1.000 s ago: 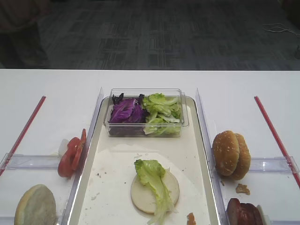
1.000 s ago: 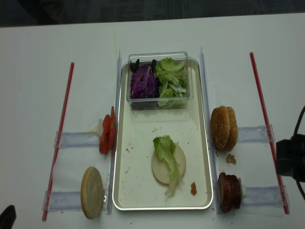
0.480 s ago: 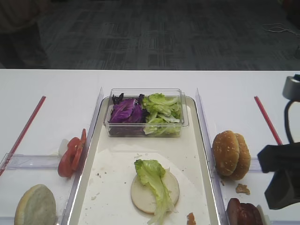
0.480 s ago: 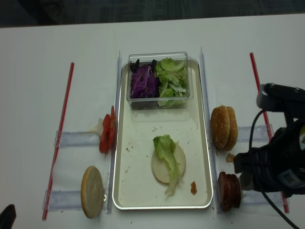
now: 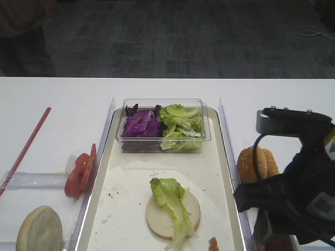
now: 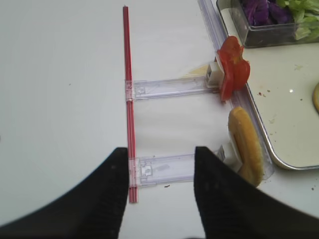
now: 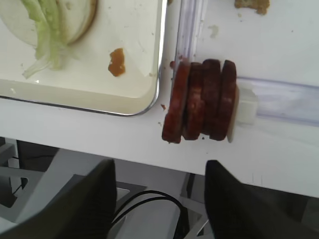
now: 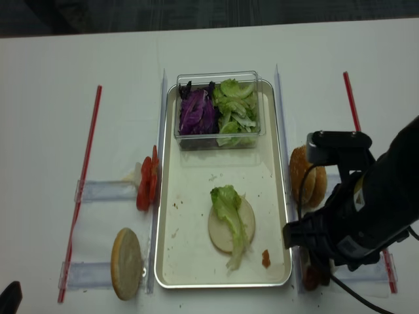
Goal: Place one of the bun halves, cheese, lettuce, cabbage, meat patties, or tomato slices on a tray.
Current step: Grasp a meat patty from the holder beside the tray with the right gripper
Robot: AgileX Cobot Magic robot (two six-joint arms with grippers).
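On the left part of the desk a red strip (image 8: 82,190) runs front to back. The left gripper (image 6: 162,184) hovers over the front-left part, its fingers (image 6: 219,199) spread apart and empty; only a dark tip shows at the front-left corner in the overhead view. Just inside the strip, the tomato slices (image 8: 146,184) stand on edge in a clear holder (image 8: 105,191), and nearer the front edge a bun half (image 8: 126,263) stands in a second holder, both just beside the tray's left rim.

The tray (image 8: 196,278) lies in the middle of the desk. At its far end sits a clear box (image 8: 218,134) with cabbage (image 8: 195,114) on the left and lettuce (image 8: 237,112) on the right. Toward the near end a pale bun half (image 8: 222,230) lies flat with a lettuce leaf (image 8: 229,216) draped over it, and an orange crumb (image 8: 266,257) lies near the front-right corner. So the stack appears begun: base and leaf are down, no patty, tomato or top bun is on it yet.

Right of the tray, sesame bun halves (image 5: 250,164) stand on edge, partly hidden by the right arm. The meat patties (image 7: 202,102) stand in a row in their holder near the desk's front edge, just beside the tray's rim. The right gripper (image 7: 159,199) hangs above them, fingers (image 7: 234,204) wide apart, grasping nothing; a patty looks like the next pick. Room is tight there: the tray rim on one side, the holder block on the other, the desk's front edge close by.
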